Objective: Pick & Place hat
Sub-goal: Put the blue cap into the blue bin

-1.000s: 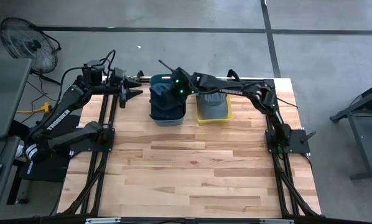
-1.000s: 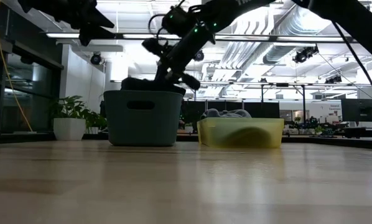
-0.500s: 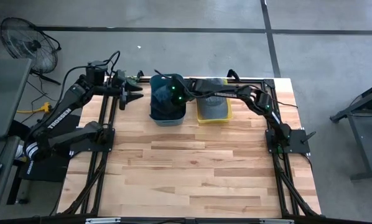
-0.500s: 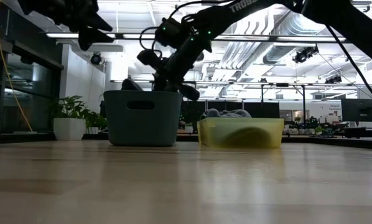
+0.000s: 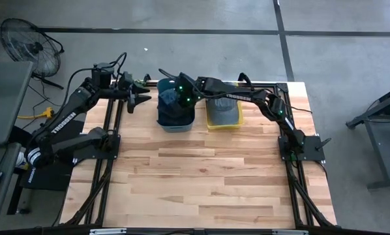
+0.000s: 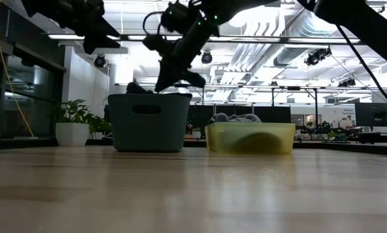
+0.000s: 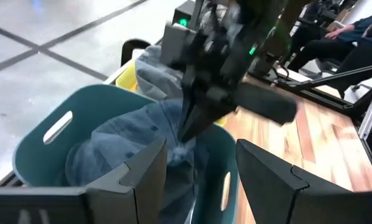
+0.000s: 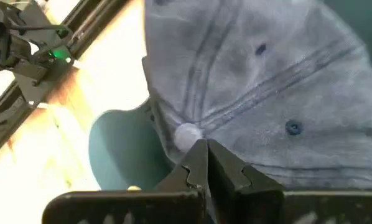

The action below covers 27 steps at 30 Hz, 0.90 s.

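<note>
A blue-grey denim hat [image 8: 267,81] lies in the teal bin [image 5: 175,111] at the table's far edge, and also shows in the left wrist view [image 7: 130,146]. My right gripper [image 8: 204,152] reaches over that bin [image 6: 148,122] from the right and is shut at the hat's crown. It also shows from the left wrist [image 7: 189,124]. My left gripper [image 5: 137,98] hovers open beside the bin, on its left, touching nothing. Its two fingers frame the bin in its own view [image 7: 198,180]. My right gripper pinches the hat's crown cloth right beside the top button [image 8: 186,134], between the tips of its two shut fingers. The fingers come from above, pointing down into the teal bin. The rest of the hat [image 7: 111,155] lies in the bin below the fingers.
A yellow bin [image 5: 224,116] stands right of the teal one and holds a grey hat [image 5: 222,106]; it also shows low across the table [image 6: 250,138]. The bare wood of the table [image 5: 201,176] stretches toward the near edge. The arm frames run along both sides.
My right gripper has shifted a little sideways at about the same height, staying over the teal bin. The left arm has kept still.
</note>
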Each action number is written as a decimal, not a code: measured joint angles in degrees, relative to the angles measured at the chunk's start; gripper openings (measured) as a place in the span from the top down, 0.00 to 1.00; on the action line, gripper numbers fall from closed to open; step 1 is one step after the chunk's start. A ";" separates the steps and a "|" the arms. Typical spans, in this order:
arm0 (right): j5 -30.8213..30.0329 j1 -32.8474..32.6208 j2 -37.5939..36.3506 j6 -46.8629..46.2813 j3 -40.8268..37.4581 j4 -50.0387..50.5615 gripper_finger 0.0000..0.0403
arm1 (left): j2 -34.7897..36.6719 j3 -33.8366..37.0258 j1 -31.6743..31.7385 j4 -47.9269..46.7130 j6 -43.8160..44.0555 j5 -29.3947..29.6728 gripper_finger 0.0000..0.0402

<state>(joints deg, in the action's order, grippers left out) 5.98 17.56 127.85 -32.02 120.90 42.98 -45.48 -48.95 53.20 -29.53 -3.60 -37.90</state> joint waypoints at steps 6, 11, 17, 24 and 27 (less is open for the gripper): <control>-4.71 -0.10 -0.02 4.98 8.98 11.67 1.00 | -4.46 0.00 -0.26 2.07 -0.07 1.31 0.53; -9.72 -1.06 -3.24 7.62 11.89 20.20 1.00 | -9.77 -0.01 -3.93 7.42 0.05 4.14 0.53; -19.30 -4.14 -14.07 2.23 2.27 28.98 1.00 | -17.12 -2.97 -11.86 10.37 10.50 15.25 0.53; -25.14 -8.97 -28.94 -4.52 -12.74 28.12 1.00 | -24.77 -8.69 -18.88 8.50 14.46 28.46 0.53; -24.99 -11.31 -34.99 -6.89 -20.66 25.25 1.00 | -27.19 -12.33 -20.87 5.53 5.33 31.50 0.53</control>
<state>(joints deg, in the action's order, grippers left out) -19.01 6.25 92.87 -38.91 100.24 68.23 -72.67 -61.27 32.33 -24.00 1.73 -6.40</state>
